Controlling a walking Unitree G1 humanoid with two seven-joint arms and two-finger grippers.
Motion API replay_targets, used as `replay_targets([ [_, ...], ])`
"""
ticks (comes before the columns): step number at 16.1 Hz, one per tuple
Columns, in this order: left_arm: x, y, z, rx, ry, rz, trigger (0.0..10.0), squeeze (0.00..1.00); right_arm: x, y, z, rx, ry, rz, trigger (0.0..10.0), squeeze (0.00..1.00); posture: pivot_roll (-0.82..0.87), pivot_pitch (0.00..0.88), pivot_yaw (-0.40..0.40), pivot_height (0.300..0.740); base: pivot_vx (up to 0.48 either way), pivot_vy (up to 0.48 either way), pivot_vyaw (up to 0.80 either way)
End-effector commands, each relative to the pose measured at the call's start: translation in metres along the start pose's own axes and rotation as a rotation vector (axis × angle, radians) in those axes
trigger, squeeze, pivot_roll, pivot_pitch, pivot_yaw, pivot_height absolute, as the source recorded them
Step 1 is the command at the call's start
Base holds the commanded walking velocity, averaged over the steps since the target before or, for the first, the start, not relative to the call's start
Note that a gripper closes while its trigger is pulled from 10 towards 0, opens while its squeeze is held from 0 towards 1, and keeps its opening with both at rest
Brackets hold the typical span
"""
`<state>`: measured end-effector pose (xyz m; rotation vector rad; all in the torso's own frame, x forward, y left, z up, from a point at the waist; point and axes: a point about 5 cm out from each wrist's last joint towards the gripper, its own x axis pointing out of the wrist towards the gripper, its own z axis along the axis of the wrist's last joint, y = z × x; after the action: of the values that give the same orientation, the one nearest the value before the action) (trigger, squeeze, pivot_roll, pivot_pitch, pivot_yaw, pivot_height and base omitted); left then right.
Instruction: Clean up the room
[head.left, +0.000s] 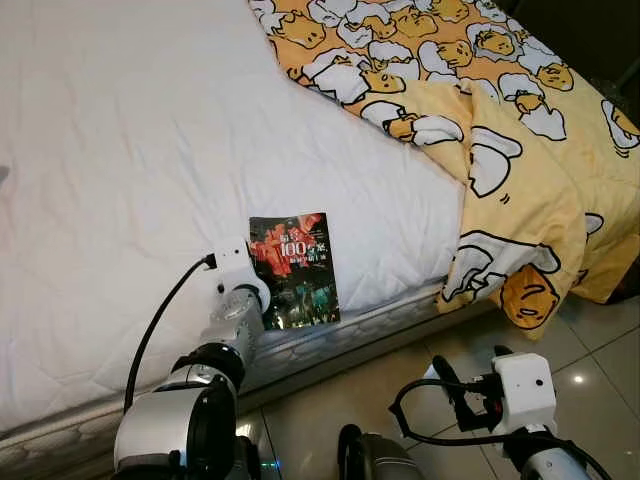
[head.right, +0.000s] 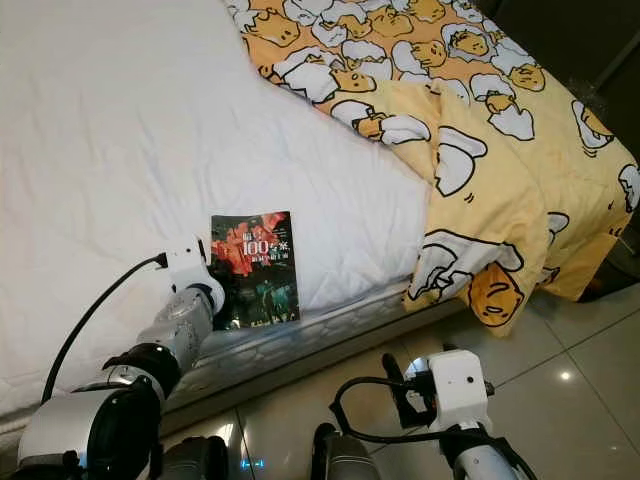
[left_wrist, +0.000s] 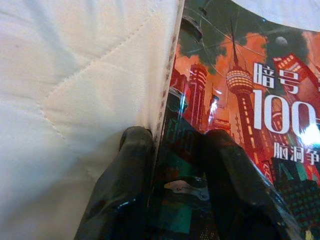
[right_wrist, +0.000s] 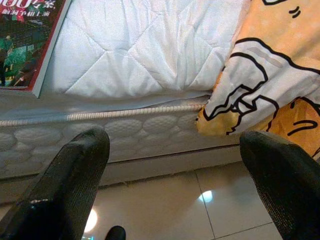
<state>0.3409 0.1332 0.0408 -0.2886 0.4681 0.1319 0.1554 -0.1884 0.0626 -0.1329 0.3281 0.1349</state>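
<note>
Nearest the head camera, the left arm reaches forward from the lower left, and its left claw (left_wrist: 175, 165) meets the near left edge of a book (head.left: 294, 270) that lies flat on the white quilted bed (head.left: 120, 200), close to the mattress's front edge. From the left wrist, one black finger (left_wrist: 122, 190) sits against the quilt at the book's side and the other rests on the glossy cover, so the claw straddles the book's edge without gripping it. Printed on the cover are red towers, a dark green skyline and a white "100". Over the floor tiles (head.left: 590, 350) on the right, the right claw (right_wrist: 175, 190) hangs low with its fingers spread wide, well apart from the book. A yellow blanket (head.left: 500, 130) with a cartoon pattern drapes over the bed's far right corner.
</note>
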Motion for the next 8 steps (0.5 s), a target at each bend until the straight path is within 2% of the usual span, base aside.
replay_targets([
  [1, -0.002, 0.011, -0.011, 0.026, 0.049, 0.081, 0.0, 0.00, -0.003, -0.005, -0.007, -0.010, 0.033, -0.024, 10.0, 0.00, -0.17, 0.194, -0.116, 0.740, 0.000, 0.000, 0.00],
  [5, 0.001, 0.010, 0.010, 0.004, -0.047, 0.096, 0.0, 0.00, -0.004, -0.005, -0.007, -0.011, 0.032, -0.028, 10.0, 0.00, -0.17, 0.200, -0.115, 0.740, 0.000, 0.000, 0.00],
  [6, 0.002, 0.007, 0.018, -0.006, -0.095, 0.082, 0.0, 0.00, -0.003, -0.005, -0.007, -0.010, 0.032, -0.029, 10.0, 0.00, -0.17, 0.200, -0.115, 0.740, 0.000, 0.000, 0.00],
  [8, 0.002, -0.003, 0.041, 0.041, -0.220, 0.051, 0.0, 0.00, -0.003, -0.005, -0.007, -0.011, 0.031, -0.031, 10.0, 0.00, -0.17, 0.203, -0.116, 0.740, 0.000, 0.000, 0.00],
])
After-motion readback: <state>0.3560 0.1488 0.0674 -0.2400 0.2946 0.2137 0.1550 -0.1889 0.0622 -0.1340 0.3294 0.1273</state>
